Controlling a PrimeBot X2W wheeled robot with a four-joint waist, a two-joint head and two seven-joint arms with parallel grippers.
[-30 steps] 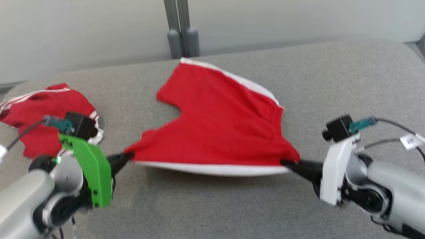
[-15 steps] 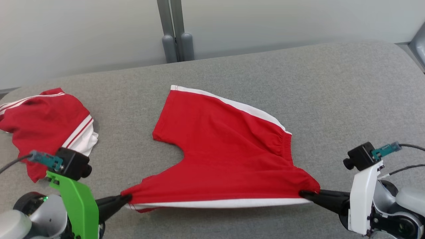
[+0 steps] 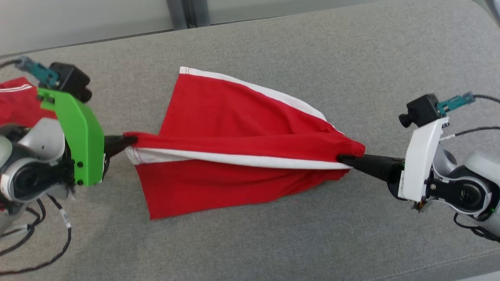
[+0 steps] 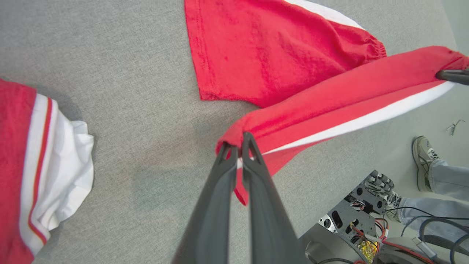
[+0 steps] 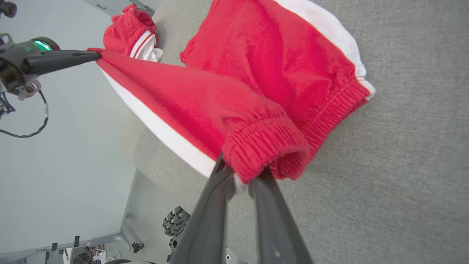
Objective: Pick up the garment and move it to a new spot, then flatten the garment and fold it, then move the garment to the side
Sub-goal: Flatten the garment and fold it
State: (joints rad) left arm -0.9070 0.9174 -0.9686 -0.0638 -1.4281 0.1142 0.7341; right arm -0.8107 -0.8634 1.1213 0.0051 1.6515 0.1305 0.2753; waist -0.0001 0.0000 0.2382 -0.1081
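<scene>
The garment (image 3: pixel 234 117) is a pair of red shorts with white side stripes on the grey padded surface (image 3: pixel 351 58). My left gripper (image 3: pixel 131 139) is shut on a leg-hem corner at the left. At the right, my right gripper (image 3: pixel 343 159) is shut on the elastic waistband corner. The edge between them is lifted and stretched taut above the surface, folding over the rest of the shorts. In the left wrist view the fingers (image 4: pixel 234 154) pinch the hem of the garment (image 4: pixel 278 55). In the right wrist view the waistband (image 5: pixel 263 146) bunches over my fingertips (image 5: pixel 240 179).
A second red and white garment (image 3: pixel 19 101) lies crumpled at the far left, also seen as a red and white heap (image 4: pixel 40 165). A person's shoe (image 4: pixel 423 161) and trouser leg stand on the floor beyond the surface's near edge. Cables hang by my left arm.
Both grippers have carried the near edge of the shorts towards the far side, so the cloth now doubles over itself. The head camera has tilted down.
</scene>
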